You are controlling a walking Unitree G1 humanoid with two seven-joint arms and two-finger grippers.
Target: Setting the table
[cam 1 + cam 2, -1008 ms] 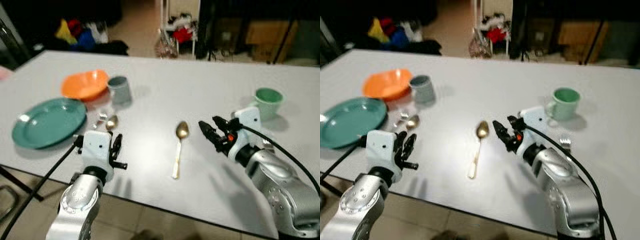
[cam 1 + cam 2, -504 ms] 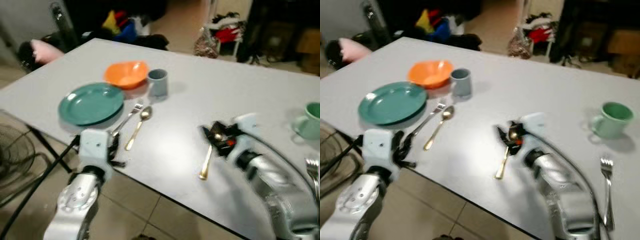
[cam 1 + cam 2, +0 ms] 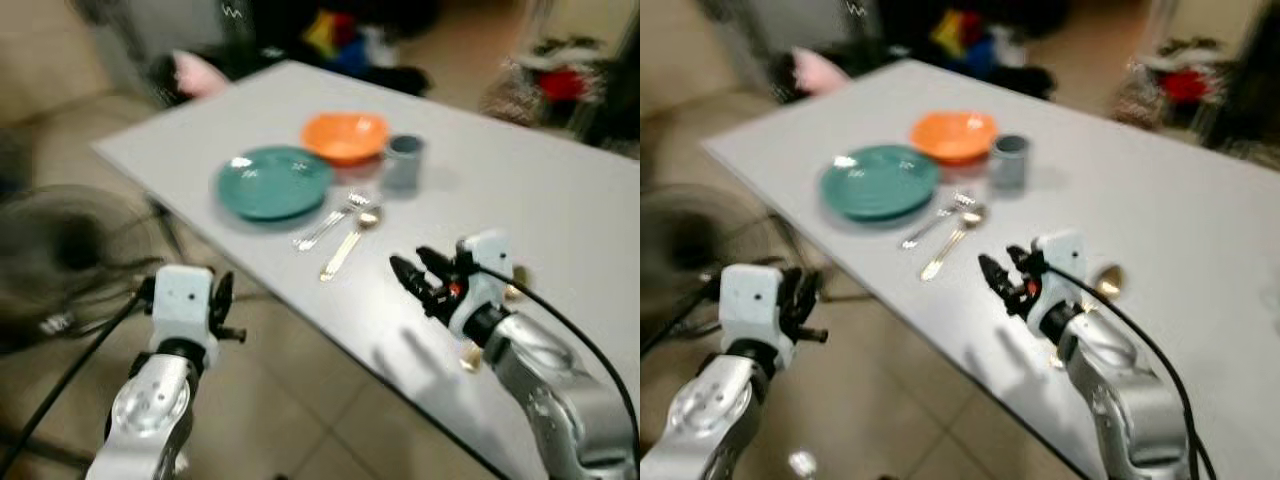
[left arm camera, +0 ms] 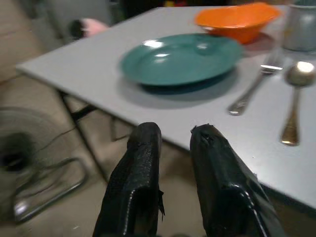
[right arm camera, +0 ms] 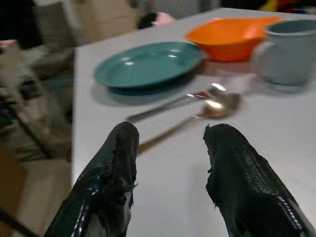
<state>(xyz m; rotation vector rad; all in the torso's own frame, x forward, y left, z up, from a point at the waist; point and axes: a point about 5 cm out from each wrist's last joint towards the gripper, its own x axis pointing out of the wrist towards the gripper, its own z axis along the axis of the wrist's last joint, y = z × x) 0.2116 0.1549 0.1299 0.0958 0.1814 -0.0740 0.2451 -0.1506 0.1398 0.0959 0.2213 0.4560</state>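
Note:
A green plate [image 3: 275, 181], an orange bowl [image 3: 345, 137] and a grey mug [image 3: 404, 162] stand near the table's left corner. A fork [image 3: 325, 225] and a gold spoon [image 3: 348, 245] lie side by side just in front of them. My right gripper [image 3: 408, 262] hovers open and empty over the table, pointing toward the fork and spoon [image 5: 217, 103]. Another gold spoon [image 3: 512, 292] lies partly hidden behind its wrist. My left gripper [image 3: 222, 310] hangs off the table's near edge over the floor, its fingers [image 4: 143, 148] slightly apart with nothing between them, facing the plate [image 4: 180, 59].
The white table [image 3: 560, 200] runs diagonally, its near edge beside my left arm. A dark fan [image 3: 60, 250] stands on the tiled floor at the left. Coloured clutter [image 3: 350, 40] lies on the floor beyond the table. The picture is blurred.
The whole view has swung left, so the table's left corner, the floor and the fan now show. Both grippers hold the same stance, and the right one has nothing in it.

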